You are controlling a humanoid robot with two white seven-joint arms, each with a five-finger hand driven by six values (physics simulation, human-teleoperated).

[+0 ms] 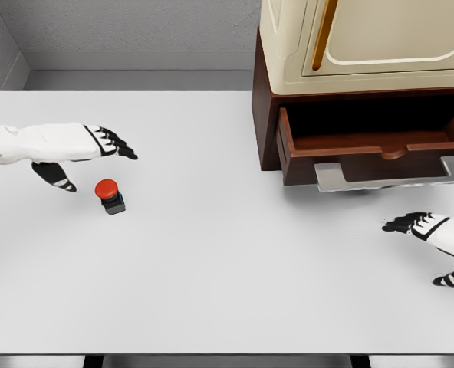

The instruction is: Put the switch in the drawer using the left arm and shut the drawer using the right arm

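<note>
We are reaching the left hand [97,149], fingers spread and empty, toward the switch [110,195] sitting on the table [212,268] well left of the open drawer [373,146], aiming to straddle its base.

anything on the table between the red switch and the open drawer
Nothing: in the head view the white table is bare between the switch and the open drawer.

The cream appliance [365,38] atop the dark brown wooden drawer cabinet [267,115] is cut off by the top and right edges. The open drawer's [350,149] right end and both white forearms run out of frame.
</note>
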